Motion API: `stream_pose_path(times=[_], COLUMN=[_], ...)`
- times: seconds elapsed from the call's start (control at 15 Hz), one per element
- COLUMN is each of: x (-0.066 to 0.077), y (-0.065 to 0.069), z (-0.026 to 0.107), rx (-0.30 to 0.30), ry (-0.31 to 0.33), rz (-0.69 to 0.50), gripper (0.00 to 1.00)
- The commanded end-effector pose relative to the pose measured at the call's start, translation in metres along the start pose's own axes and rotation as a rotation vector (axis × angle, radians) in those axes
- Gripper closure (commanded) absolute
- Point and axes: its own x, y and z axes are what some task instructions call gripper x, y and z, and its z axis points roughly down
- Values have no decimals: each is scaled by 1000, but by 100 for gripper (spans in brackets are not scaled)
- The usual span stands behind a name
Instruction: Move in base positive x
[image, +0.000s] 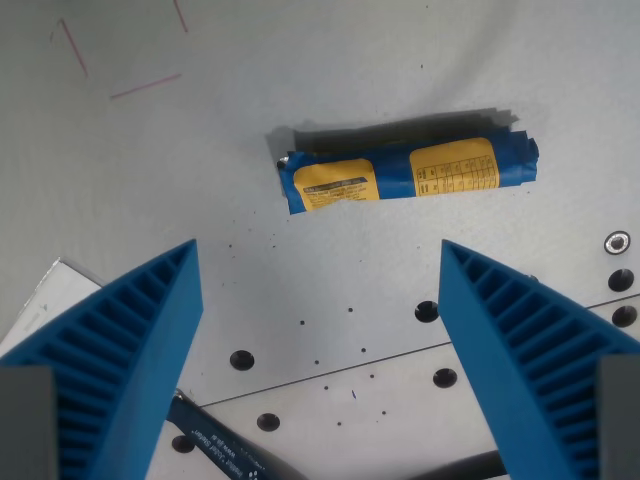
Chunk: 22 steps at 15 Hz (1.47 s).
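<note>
The gripper (318, 262) hung spread wide and empty, its ribbed blue fingers (130, 330) framing the lower corners. Beyond them, well apart, a rolled blue packet (405, 173) lay on the grey perforated table (300, 80). Its two yellow labels carried print too small to read.

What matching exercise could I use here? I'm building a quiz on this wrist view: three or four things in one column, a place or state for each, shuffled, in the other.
Things:
1. rolled blue packet
2. claw
3. red lines
4. bolt head

Places or states:
A. top of the wrist view's left
B. open, nothing between its fingers
C. lying on the table above the claw in the picture
D. the wrist view's right edge

Pairs: 1-C, 2-B, 3-A, 4-D
</note>
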Motion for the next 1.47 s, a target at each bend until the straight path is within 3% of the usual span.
stream_pose_path(times=[0.07,1.47], x=[5,110], y=[-3,-57], z=[-1,3], rx=[1,1], ry=[3,3], rz=[1,1], gripper=[0,0])
